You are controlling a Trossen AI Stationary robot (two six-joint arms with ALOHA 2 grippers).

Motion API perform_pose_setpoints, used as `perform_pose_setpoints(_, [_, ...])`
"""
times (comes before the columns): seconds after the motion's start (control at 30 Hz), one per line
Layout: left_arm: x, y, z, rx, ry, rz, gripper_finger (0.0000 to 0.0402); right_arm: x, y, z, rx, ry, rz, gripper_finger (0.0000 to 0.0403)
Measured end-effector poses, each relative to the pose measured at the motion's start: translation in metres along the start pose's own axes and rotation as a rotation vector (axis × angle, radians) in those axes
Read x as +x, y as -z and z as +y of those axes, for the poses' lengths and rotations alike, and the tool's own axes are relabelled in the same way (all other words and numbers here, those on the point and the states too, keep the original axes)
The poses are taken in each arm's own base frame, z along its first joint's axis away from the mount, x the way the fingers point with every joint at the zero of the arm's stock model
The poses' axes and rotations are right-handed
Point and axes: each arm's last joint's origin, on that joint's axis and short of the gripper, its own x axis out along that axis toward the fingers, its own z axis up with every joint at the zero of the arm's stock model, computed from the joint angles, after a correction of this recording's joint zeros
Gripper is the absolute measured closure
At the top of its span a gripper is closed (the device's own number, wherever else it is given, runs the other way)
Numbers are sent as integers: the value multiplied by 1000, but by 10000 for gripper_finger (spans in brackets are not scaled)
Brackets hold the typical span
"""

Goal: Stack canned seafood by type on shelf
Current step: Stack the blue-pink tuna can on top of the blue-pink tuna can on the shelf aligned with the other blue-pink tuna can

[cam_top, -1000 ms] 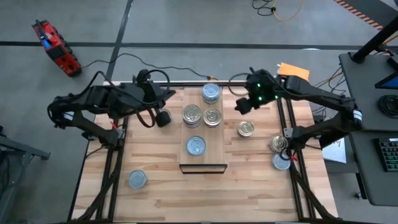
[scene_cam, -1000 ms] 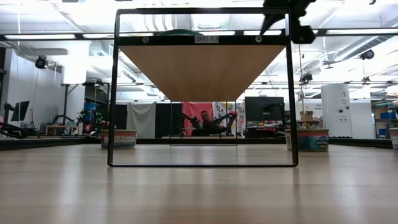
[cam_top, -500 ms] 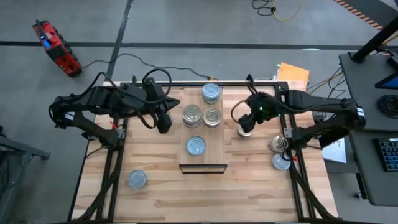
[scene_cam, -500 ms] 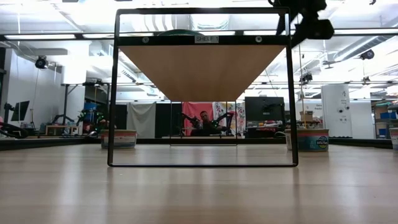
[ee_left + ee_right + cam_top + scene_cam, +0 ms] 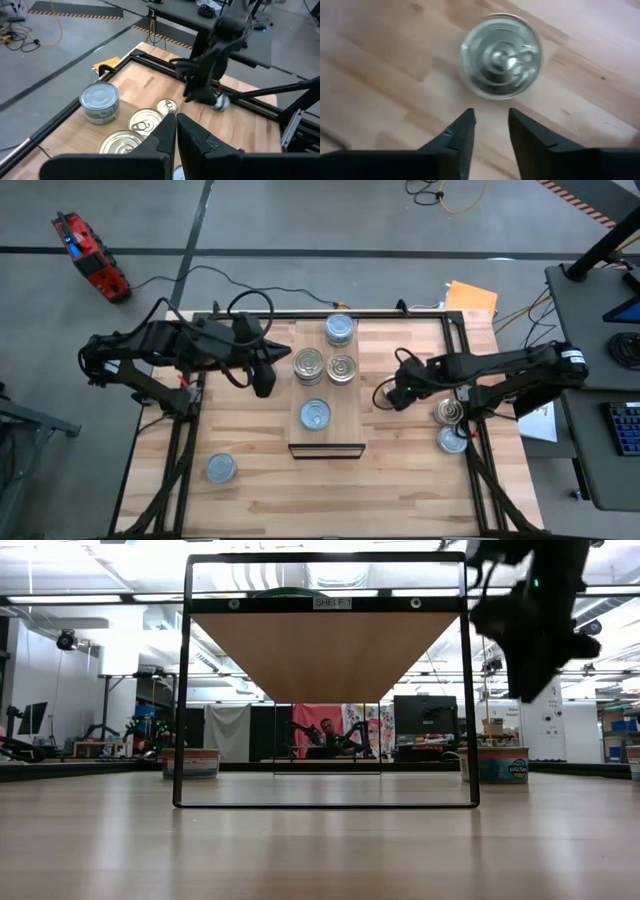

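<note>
Hovering right of the pale plank shelf (image 5: 325, 405): right gripper (image 5: 490, 131), dark fingers parted, grasping nothing, over a round ringed silver tin (image 5: 501, 56) lying on the grainy wooden desk (image 5: 400, 470). Waiting left of the shelf: left gripper (image 5: 263, 380), fingers clenched.

Four tins (image 5: 314, 413) on the shelf (image 5: 357, 422); four more on the wooden table (image 5: 260, 460).

Four tins (image 5: 323, 366) upright on pale shelf (image 5: 326, 442)
</note>
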Motion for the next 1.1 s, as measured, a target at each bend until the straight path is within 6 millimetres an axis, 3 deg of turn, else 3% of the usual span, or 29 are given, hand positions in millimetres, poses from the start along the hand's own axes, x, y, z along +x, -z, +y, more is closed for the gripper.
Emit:
perform_pose_setpoints(0.27, [6,-4,-5,-29,18,-42,401,32,4,-3,68,-42,-119,387])
perform_pose_setpoints(0.43, [11,-3,-7,-29,13,-31,401,41,5,-7,105,-5,-208,390])
perform_pose_setpoints(0.77, [16,-6,-14,-43,42,-76,401,60,21,-13,141,-23,-169,390])
perform_pose_setpoints(1.1, [13,-5,-24,-49,84,-89,401,59,39,-6,109,-65,-119,390])
